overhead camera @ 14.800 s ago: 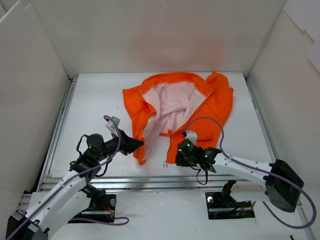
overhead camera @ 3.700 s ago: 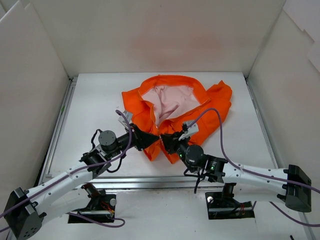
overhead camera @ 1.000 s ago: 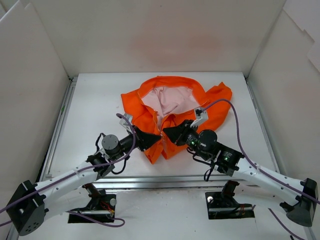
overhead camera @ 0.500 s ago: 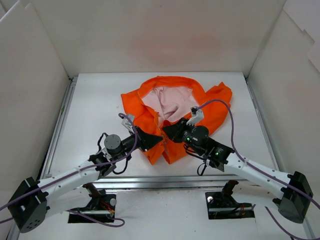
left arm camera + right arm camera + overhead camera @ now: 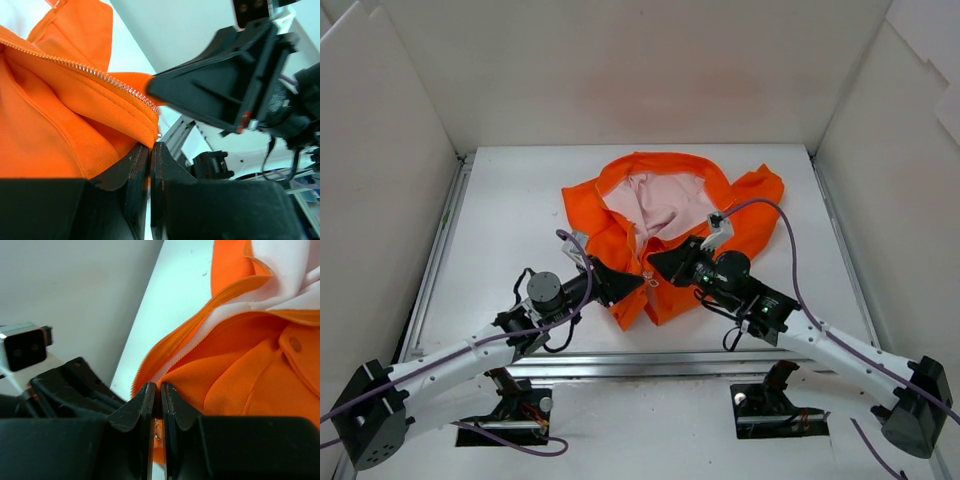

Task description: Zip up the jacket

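Observation:
The orange jacket (image 5: 740, 215) lies on the white table with its pink lining (image 5: 655, 195) showing at the collar. Its two front edges are gathered between my grippers at the lower front. My left gripper (image 5: 640, 283) is shut on the hem of one front edge (image 5: 142, 131), just below the zipper teeth (image 5: 100, 75). My right gripper (image 5: 653, 263) faces it and is shut on the other front edge (image 5: 200, 367), with zipper teeth (image 5: 175, 357) running up from its tips. A small metal pull (image 5: 651, 284) hangs between the two grippers.
White walls (image 5: 380, 200) enclose the table on the left, back and right. A metal rail (image 5: 620, 365) runs along the near edge. Purple cables (image 5: 790, 270) loop over both arms. The right gripper's black body (image 5: 220, 85) fills the left wrist view close ahead.
Over the last second the left gripper shifted a little nearer and right with the hem. The right arm's wrist shifted slightly left. Both stay shut on the jacket.

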{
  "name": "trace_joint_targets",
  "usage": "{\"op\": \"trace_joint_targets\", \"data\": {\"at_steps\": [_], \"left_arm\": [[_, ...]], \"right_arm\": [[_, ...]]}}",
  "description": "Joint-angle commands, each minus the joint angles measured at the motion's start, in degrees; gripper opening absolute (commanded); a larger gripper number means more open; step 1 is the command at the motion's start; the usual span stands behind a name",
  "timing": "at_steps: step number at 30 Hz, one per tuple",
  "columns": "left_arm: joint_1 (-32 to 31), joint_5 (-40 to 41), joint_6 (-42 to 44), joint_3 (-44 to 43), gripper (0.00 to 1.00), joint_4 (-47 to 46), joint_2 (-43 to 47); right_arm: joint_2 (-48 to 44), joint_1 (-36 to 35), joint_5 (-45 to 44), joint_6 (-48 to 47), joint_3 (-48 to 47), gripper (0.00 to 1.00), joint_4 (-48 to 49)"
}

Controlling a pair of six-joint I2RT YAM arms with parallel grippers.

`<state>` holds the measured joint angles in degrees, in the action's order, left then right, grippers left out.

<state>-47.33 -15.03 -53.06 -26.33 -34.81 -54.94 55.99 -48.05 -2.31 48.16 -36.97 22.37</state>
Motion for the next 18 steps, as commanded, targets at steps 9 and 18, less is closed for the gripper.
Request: {"op": "trace_joint_targets", "data": {"at_steps": [9,18], "left_arm": [[-1.7,-0.8,9.3,-4.2,0.00,8.0,-0.4],[-1.7,-5.4,5.8,-3.3,0.00,3.9,1.1]], "right_arm": [[0.1,0.6,13.3,0.8,-11.9,0.00,-9.5],[6.8,2.2,9.4,2.7,-9.6,0.00,-2.3]]}}
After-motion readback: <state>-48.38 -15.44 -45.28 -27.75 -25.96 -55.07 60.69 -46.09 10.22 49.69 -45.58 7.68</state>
